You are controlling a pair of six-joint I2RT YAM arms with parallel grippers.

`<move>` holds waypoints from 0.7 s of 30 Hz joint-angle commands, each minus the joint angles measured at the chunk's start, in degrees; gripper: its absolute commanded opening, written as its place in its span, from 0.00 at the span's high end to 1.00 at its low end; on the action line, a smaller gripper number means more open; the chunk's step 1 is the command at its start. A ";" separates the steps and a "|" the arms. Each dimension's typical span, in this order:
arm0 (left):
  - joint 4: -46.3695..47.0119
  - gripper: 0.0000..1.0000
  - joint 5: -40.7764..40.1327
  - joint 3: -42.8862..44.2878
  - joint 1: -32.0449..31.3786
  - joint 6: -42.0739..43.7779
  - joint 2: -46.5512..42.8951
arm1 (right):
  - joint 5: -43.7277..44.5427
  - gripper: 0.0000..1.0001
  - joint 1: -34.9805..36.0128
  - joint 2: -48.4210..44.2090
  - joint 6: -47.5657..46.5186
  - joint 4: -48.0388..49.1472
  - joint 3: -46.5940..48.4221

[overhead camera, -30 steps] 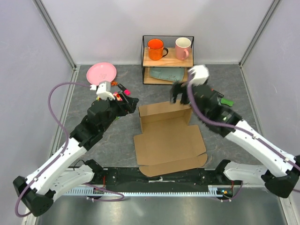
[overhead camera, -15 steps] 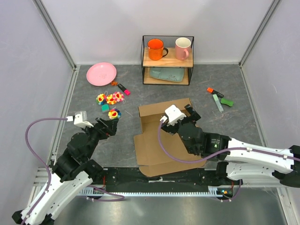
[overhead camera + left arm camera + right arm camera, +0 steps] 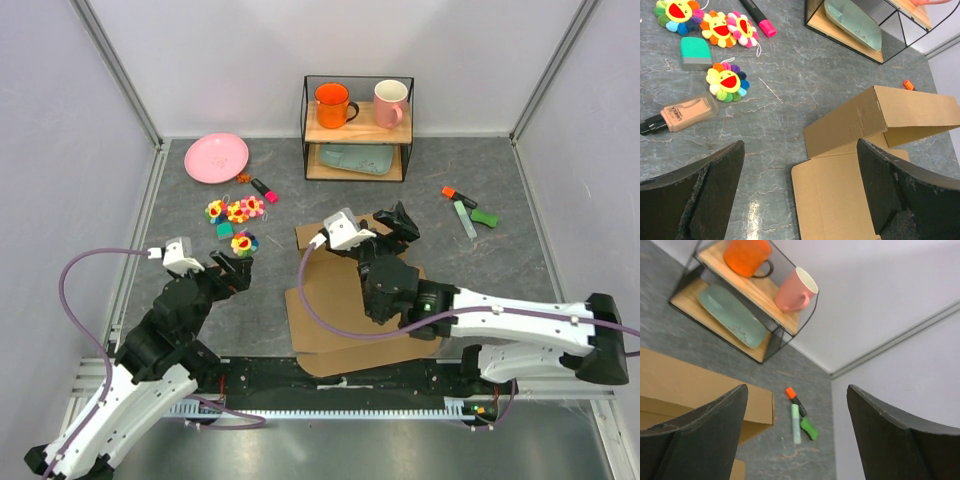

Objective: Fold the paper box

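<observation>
The paper box (image 3: 325, 310) lies opened out in the middle of the table as plain brown cardboard, with its back wall (image 3: 890, 110) standing up. My right arm reaches across it and hides much of it from above. My right gripper (image 3: 395, 222) is open over the back wall and holds nothing. In the right wrist view the gripper (image 3: 796, 387) looks past the box's edge (image 3: 700, 385) toward the back right corner. My left gripper (image 3: 238, 262) is open to the left of the box. In the left wrist view the gripper (image 3: 800, 145) frames the box's near left flap (image 3: 835, 200), apart from it.
A wire shelf (image 3: 357, 128) at the back holds an orange mug (image 3: 331, 104), a pink mug (image 3: 390, 102) and a teal plate (image 3: 358, 158). A pink plate (image 3: 216, 157), flower toys (image 3: 236, 212) and a makeup tube (image 3: 682, 112) lie left. Highlighters (image 3: 465, 212) lie right.
Both arms pulled back from the far part of the table. The left arm drew in to the near left, and the right arm turned high above the box. The box kept its place.
</observation>
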 commanded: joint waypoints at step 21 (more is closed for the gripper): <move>3.89 0.03 3.21 -2.77 0.10 -6.30 8.57 | -7.37 0.23 7.51 2.19 15.79 -21.95 -8.99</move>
